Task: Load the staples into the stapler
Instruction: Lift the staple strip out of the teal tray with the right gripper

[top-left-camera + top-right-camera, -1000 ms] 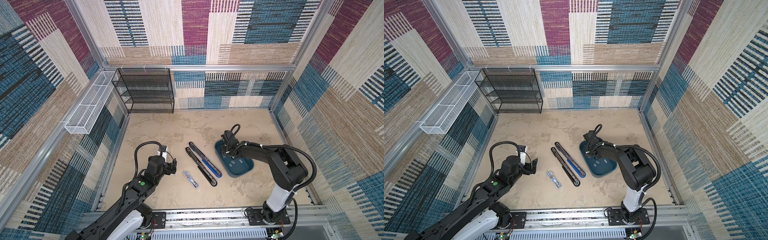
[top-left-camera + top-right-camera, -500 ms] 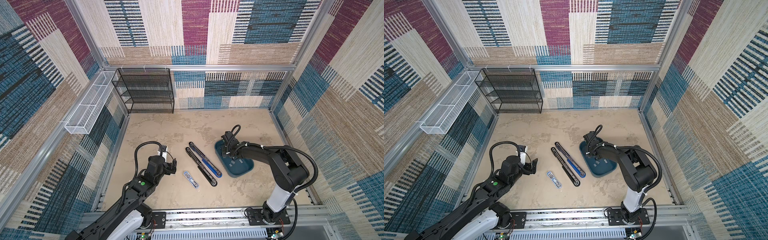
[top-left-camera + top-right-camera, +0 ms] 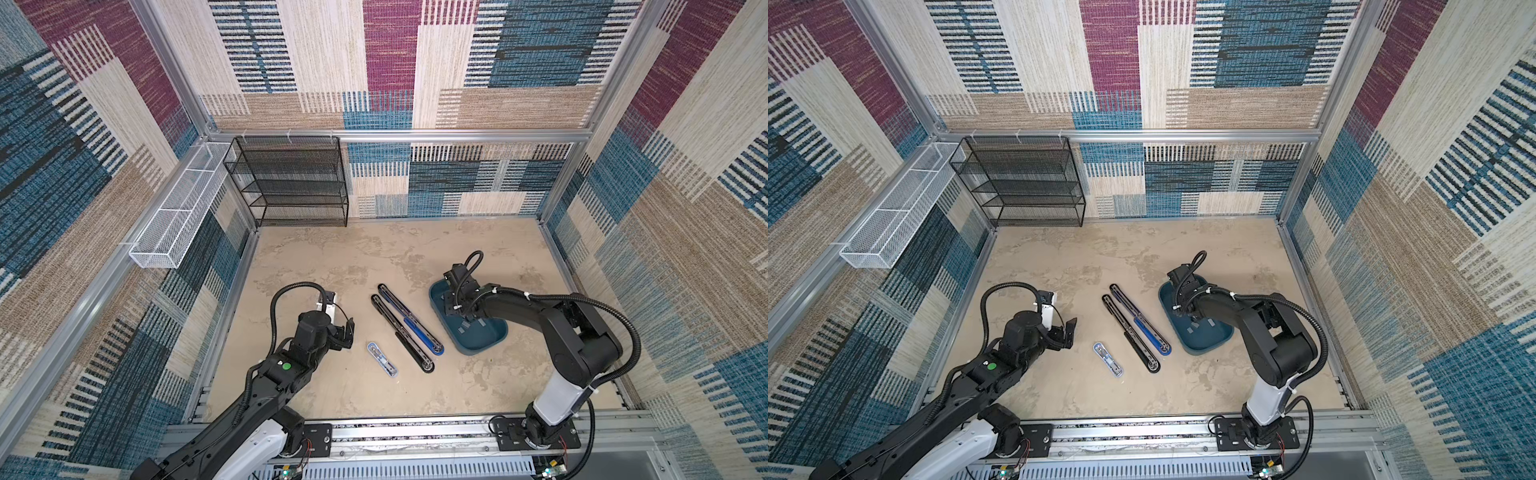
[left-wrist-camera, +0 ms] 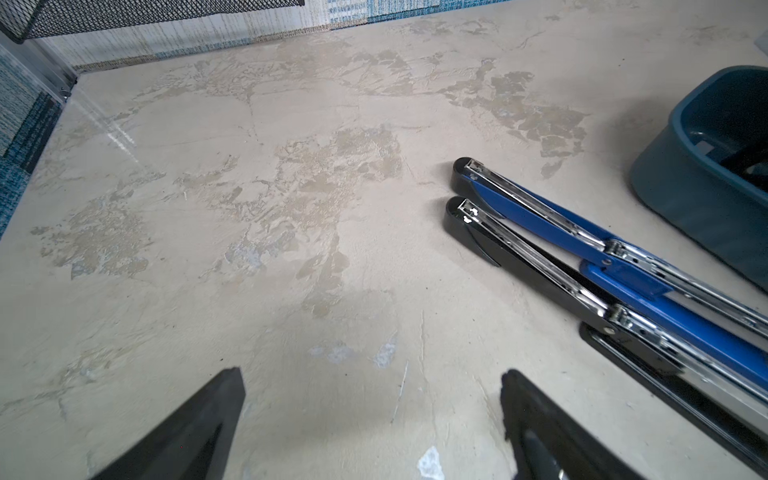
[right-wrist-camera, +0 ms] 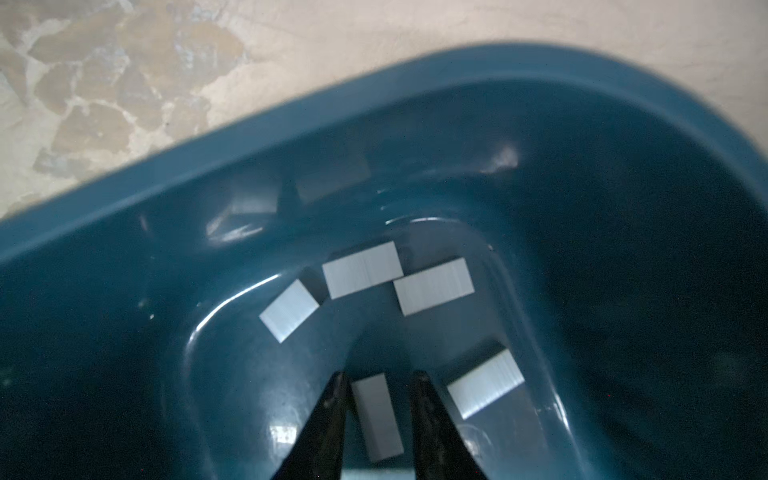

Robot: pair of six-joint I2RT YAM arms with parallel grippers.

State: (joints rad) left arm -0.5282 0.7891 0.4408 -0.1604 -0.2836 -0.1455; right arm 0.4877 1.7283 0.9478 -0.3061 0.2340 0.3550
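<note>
Right jaws parted, 1 staple strip (image 5: 377, 415) between them

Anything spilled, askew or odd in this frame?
Nothing stands out. The staples lie loose at mixed angles, all inside the teal tray, none spilled outside it. The black stapler and blue stapler lie opened flat, side by side. The right gripper straddles one strip.

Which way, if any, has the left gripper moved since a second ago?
No. In a top view the left gripper sits open beside the black stapler, with the same gap to it as before.
</note>
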